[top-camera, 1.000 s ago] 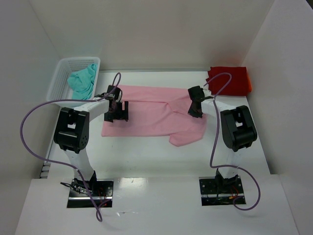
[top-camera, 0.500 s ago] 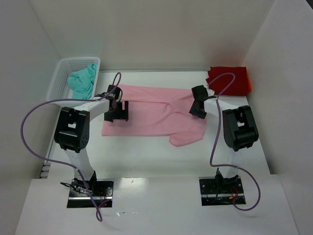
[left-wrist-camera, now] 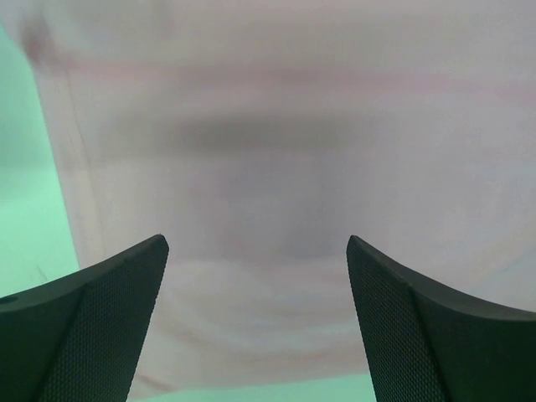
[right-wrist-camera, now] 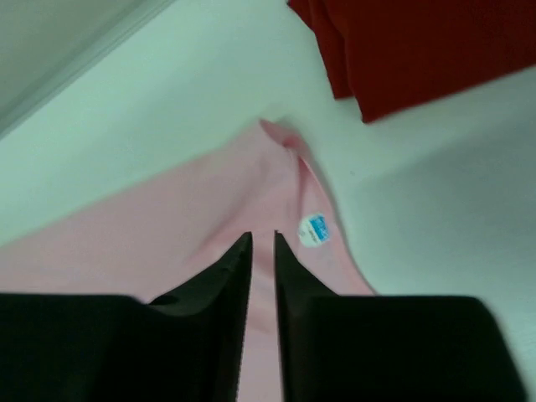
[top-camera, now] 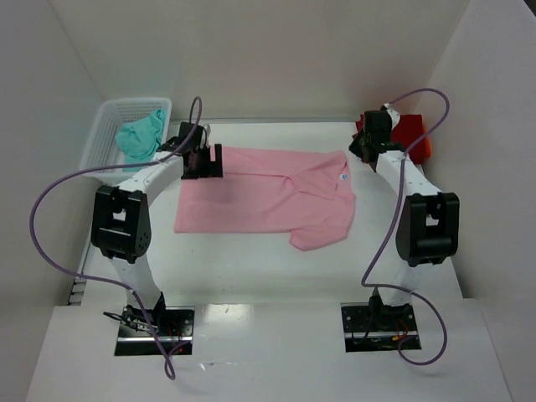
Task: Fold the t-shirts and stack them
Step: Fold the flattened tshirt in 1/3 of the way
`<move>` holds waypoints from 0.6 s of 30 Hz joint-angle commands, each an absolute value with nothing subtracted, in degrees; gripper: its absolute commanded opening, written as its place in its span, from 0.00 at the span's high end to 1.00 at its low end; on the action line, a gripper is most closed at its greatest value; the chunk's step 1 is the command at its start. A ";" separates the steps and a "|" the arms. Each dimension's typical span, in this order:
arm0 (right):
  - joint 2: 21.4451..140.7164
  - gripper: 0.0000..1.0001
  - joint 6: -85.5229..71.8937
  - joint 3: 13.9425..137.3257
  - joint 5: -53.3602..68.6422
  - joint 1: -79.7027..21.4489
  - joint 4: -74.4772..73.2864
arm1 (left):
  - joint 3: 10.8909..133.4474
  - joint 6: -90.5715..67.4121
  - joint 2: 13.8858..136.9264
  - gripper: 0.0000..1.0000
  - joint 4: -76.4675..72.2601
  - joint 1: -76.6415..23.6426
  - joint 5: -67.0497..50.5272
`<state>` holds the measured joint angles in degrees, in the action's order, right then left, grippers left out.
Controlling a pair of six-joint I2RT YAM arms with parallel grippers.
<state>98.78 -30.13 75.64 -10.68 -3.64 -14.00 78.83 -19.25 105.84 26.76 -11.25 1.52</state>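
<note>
Pink t-shirt (top-camera: 264,197) lying as before

- White table (top-camera: 251,260), walled on three sides.
- At centre: pink t-shirt (top-camera: 260,201), partly folded.
- At 2 o'clock: red t-shirt (top-camera: 412,138), folded.
- At 10 o'clock: white mesh basket (top-camera: 99,138).

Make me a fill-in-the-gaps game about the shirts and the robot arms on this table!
The partly folded t-shirt between the two arms is light ____.
The crumpled t-shirt in the white mesh basket is ____.
The folded t-shirt in the far right corner is bright ____.
The left gripper hovers over the partly folded cloth with its jaws wide ____.
Missing words: pink, teal, red, open.
</note>
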 commanded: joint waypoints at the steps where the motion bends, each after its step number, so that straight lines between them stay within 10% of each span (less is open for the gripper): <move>1: 106.42 0.86 -28.39 82.07 -7.13 -3.43 -10.81 | 85.86 -16.79 104.75 0.05 14.71 -10.20 1.66; 18: 119.79 0.89 -25.05 85.15 1.85 -3.43 -6.75 | 98.96 -16.17 124.27 0.30 10.63 -5.89 0.00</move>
